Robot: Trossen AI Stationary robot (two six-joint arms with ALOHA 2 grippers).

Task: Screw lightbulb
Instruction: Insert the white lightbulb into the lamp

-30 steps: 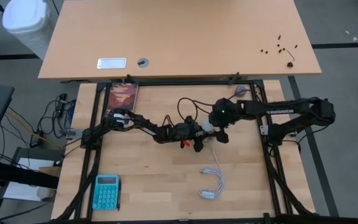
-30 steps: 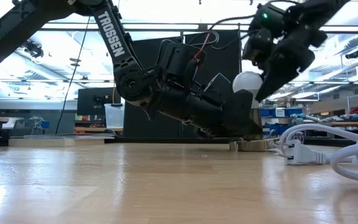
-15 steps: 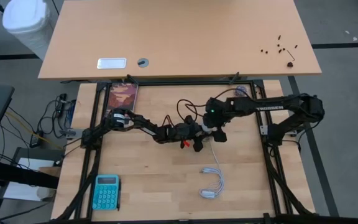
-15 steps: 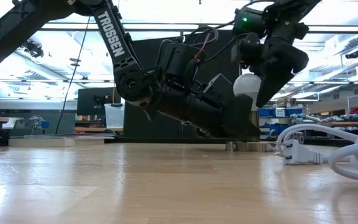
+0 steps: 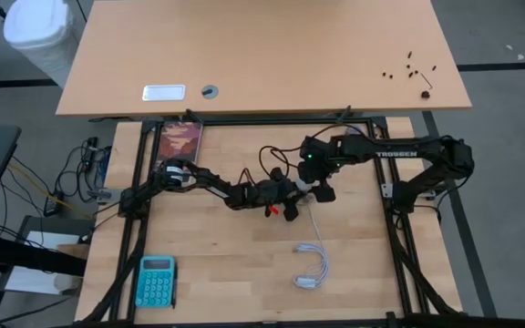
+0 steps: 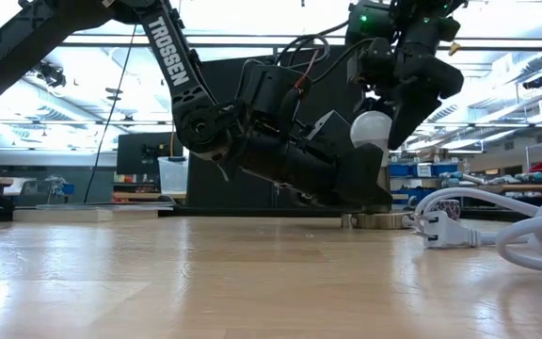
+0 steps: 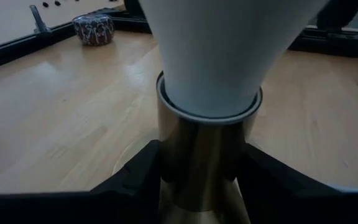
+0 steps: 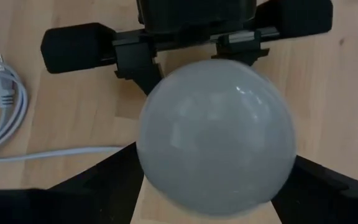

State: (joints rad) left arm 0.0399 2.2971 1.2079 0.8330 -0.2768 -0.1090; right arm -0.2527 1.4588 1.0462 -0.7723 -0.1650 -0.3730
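The white lightbulb (image 6: 372,130) stands upright with its neck (image 7: 210,56) in the brass socket (image 7: 201,162), whose base (image 6: 374,220) rests on the table. My left gripper (image 5: 297,193) reaches in from the table's left and is shut on the socket. My right gripper (image 5: 315,187) comes from the right and above and is shut on the bulb's frosted dome (image 8: 216,137). The bulb's screw base is hidden inside the socket. My left gripper pinches the socket's brass tube (image 7: 166,168) between its two fingers (image 7: 135,177), just under the bulb's neck. The fingers come in low from the table's left, slanting down. The socket stands upright on the table. My right gripper pinches the bulb's dome (image 8: 151,155) between its two fingers (image 8: 98,186), one on each side of its widest part. The fingers come from above, slanting down. The bulb stands upright in the socket.
A white cable with a plug (image 6: 440,229) lies coiled on the table right of the socket and toward the near edge (image 5: 310,269). A teal calculator (image 5: 156,281) lies near left, a book (image 5: 180,144) far left, a small patterned object (image 5: 353,133) far right.
My right gripper has turned about the bulb, and its wrist has swung toward the table's left and far side. The bulb has stayed upright over the socket. The plug has slid a little toward the socket.
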